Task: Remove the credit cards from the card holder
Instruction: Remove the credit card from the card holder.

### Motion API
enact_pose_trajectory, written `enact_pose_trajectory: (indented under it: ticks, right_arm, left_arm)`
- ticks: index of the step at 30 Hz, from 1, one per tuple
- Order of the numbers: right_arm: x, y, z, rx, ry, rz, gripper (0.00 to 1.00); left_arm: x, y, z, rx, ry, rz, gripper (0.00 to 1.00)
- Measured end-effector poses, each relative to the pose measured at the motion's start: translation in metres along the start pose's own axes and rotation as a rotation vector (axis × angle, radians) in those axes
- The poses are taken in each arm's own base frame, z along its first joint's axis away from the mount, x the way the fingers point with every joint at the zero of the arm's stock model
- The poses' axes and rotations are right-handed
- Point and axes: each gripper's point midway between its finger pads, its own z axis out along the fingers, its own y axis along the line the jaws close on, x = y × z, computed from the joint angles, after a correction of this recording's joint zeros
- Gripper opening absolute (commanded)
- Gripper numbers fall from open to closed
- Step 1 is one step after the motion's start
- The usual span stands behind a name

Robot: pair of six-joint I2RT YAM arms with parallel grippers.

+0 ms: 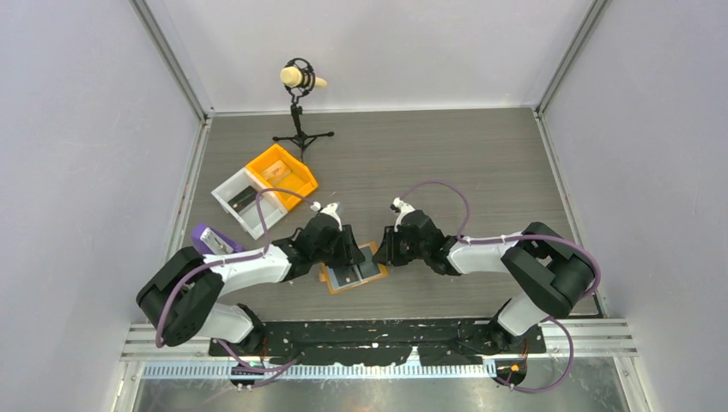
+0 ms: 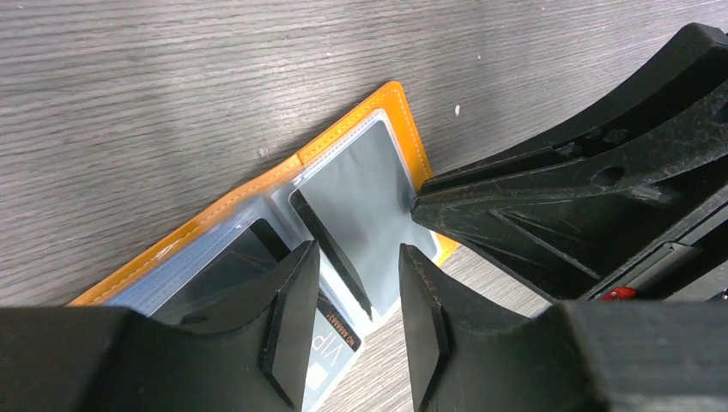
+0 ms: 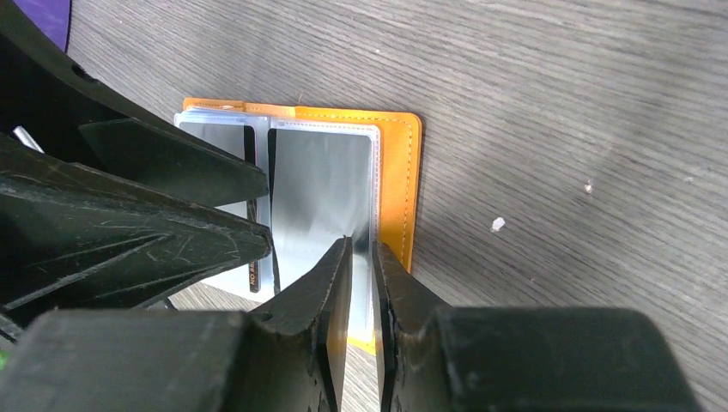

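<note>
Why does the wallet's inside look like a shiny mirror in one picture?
Right wrist view: light glares off the card holder, turning its pocket silvery; left wrist view: that pocket looks dull grey; top view: too small to tell.

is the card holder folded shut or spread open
Spread open: the card holder lies unfolded on the table, with its pocket panels exposed rather than closed inside.
</note>
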Motion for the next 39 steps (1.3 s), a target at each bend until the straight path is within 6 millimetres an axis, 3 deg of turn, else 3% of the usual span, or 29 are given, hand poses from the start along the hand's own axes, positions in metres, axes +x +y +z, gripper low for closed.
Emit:
enact_pose_trajectory:
  ticks: [23, 39]
  right_arm:
    - [0.002, 0.002, 0.001, -0.033, -0.013, 0.039, 0.22]
    - [0.006, 0.003, 0.000, -0.048, -0.016, 0.067, 0.21]
  left_arm:
    - [0.009, 0.002, 0.005, -0.093, -0.039, -0.093, 0.47]
    - [0.016, 0.001, -0.009, -0.170, -0.028, -0.132, 0.53]
